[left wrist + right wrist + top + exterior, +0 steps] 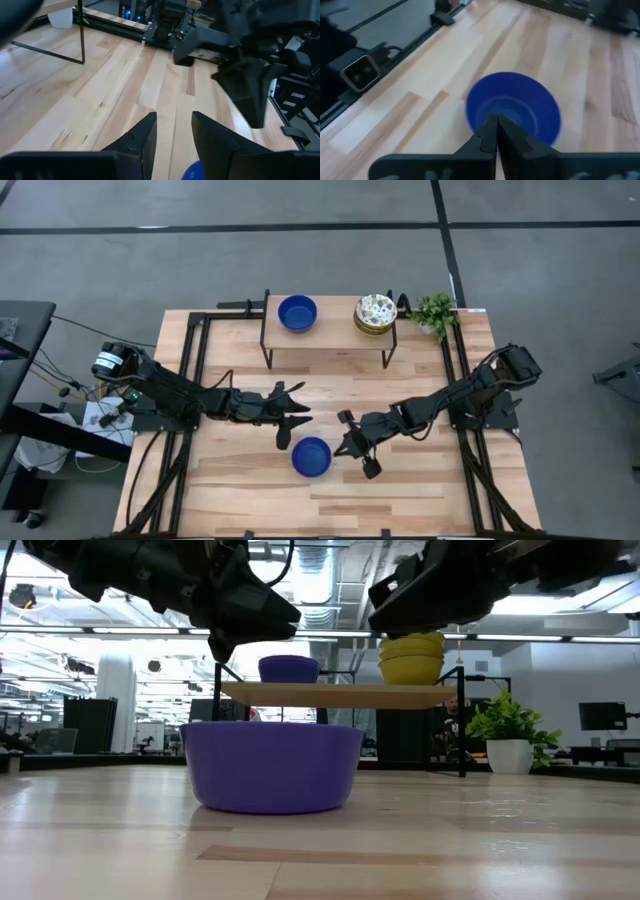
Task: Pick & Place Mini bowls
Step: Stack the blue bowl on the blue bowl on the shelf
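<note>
One blue mini bowl [311, 457] stands upright on its base on the wooden table [420, 490], near the front middle. My left gripper [293, 425] hovers just left of it and above it, open, with nothing between its fingers [145, 135]. My right gripper [340, 448] hangs just right of the bowl, shut and empty, its tips [495, 131] over the bowl's near rim in the right wrist view. In the low view both grippers are clear above the bowl [272, 768]. A second blue mini bowl [297, 313] and a stack of patterned mini bowls [375, 313] rest on a small raised shelf [330, 332].
The raised shelf stands on thin black legs [267, 350] at the table's far middle. A small green plant [435, 310] in a white pot sits at its right end. Black frame rails [195, 350] run along the table's left and right sides. Bare wood lies in front of the bowl.
</note>
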Available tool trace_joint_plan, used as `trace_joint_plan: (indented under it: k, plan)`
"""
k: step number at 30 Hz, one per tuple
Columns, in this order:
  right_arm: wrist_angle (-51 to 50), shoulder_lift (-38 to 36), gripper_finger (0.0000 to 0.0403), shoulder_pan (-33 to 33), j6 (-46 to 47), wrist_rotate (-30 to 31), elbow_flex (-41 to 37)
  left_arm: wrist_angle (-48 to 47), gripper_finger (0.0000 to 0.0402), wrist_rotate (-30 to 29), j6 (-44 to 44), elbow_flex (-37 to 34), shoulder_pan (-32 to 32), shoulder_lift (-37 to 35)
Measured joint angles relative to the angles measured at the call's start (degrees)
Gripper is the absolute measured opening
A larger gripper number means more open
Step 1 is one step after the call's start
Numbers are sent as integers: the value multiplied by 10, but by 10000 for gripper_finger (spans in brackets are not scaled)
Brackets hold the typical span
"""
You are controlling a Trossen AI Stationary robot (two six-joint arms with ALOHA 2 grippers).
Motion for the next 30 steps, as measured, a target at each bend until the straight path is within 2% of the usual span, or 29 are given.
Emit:
trace_joint_plan:
  k: [5, 9, 30]
  plan:
    - [7, 0, 1, -6, 41, -5, 0, 0, 121, 0, 0, 0, 0, 0]
    - [-48, 0, 1, -1, 52, -59, 0, -2, 121, 0, 0, 0, 0, 0]
    - [-30, 0, 1, 0, 42, -59, 0, -5, 121, 0, 0, 0, 0, 0]
